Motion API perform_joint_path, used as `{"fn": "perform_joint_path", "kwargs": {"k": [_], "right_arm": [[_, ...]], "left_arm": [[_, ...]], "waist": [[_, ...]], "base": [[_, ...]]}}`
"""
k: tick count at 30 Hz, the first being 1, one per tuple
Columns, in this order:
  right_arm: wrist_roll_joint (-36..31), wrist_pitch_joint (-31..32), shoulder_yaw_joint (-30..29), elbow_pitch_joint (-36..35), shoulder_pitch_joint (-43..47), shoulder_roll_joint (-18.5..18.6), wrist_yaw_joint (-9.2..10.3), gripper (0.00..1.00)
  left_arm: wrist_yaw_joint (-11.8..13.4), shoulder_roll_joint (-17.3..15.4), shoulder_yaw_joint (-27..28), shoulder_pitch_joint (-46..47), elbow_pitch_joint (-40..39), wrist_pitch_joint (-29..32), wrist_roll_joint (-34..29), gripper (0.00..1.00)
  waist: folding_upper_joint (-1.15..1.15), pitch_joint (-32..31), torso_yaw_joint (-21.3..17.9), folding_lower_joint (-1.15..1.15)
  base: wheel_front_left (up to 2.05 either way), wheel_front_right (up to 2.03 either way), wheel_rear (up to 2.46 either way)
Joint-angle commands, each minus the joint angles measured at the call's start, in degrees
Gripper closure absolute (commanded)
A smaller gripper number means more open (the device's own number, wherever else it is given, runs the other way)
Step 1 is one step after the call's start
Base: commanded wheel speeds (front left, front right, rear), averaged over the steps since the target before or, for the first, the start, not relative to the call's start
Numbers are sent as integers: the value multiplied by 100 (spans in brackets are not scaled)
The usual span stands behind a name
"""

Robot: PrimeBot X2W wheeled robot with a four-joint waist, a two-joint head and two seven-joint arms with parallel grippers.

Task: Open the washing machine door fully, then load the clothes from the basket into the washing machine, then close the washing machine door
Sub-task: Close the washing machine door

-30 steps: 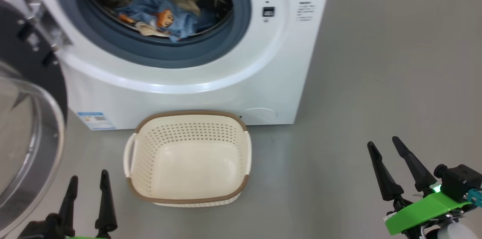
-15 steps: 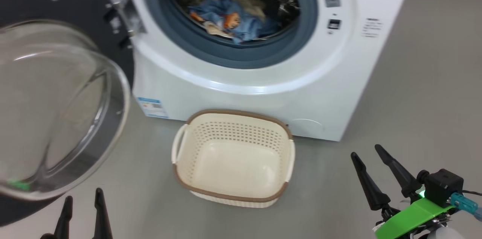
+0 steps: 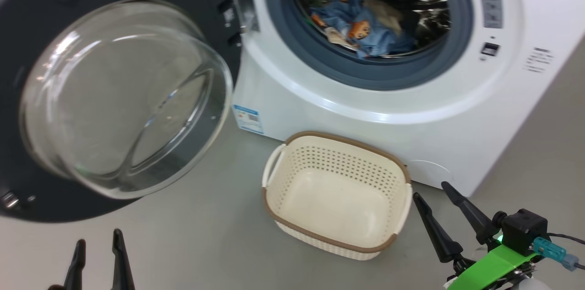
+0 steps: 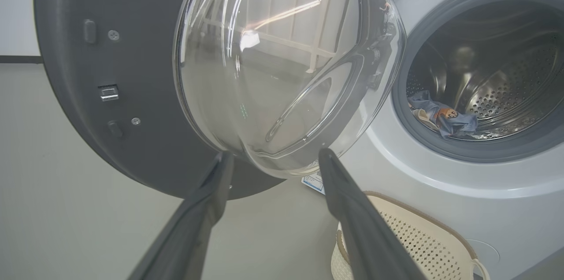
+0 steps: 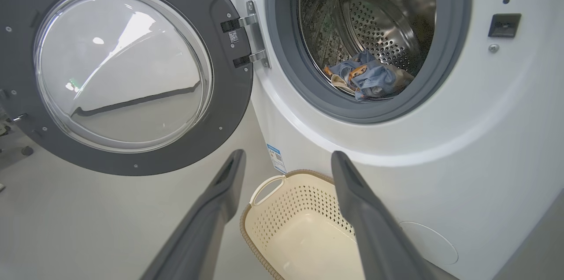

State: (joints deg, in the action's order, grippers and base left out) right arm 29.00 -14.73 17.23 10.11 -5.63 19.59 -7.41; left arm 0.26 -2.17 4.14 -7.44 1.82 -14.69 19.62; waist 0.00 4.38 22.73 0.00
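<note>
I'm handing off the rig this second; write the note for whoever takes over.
Left gripper: jaws open, empty, low in front of the washing machine door.
Right gripper: jaws open, empty, beside the basket.
The door stands wide open on the left. The clothes lie in the drum of the washing machine; the basket sits empty on the floor before it.
Done: door opened, clothes loaded. Left: close the door.
</note>
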Motion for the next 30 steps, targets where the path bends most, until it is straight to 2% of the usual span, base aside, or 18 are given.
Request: {"fn": "perform_joint_path", "kwargs": {"k": [1, 12, 25, 26, 27, 28, 30], "right_arm": [[62, -27, 144, -117, -127, 67, -8, 0], [78, -27, 277, -101, -202, 77, -8, 0], [90, -27, 298, -105, -194, 63, -8, 0], [88, -27, 296, -110, -201, 62, -8, 0], [86, -27, 296, -115, -209, 62, -8, 0], [85, -27, 294, -119, -216, 62, -8, 0], [83, -27, 277, -124, -223, 51, -8, 0]], "left_arm": [[36, -71, 181, 2, -155, -30, 42, 0], [150, -71, 172, -91, -202, -30, 144, 0], [97, -71, 327, 37, -342, -30, 108, 0], [76, -71, 382, 80, -389, -30, 103, 16], [45, -71, 448, 131, -449, -30, 91, 67], [8, -71, 538, 199, -529, -30, 131, 100], [-107, -71, 752, 349, -732, -30, 119, 100]], "waist": [[0, -37, 326, 0], [0, -53, 683, 0], [0, -26, 684, 0], [0, -13, 675, 0], [0, 0, 666, 0], [0, 13, 657, 0], [0, 36, 639, 0]], "base": [[0, 0, 0], [0, 0, 0], [0, 0, 0], [0, 0, 0], [0, 0, 0], [0, 0, 0], [0, 0, 0]]}}
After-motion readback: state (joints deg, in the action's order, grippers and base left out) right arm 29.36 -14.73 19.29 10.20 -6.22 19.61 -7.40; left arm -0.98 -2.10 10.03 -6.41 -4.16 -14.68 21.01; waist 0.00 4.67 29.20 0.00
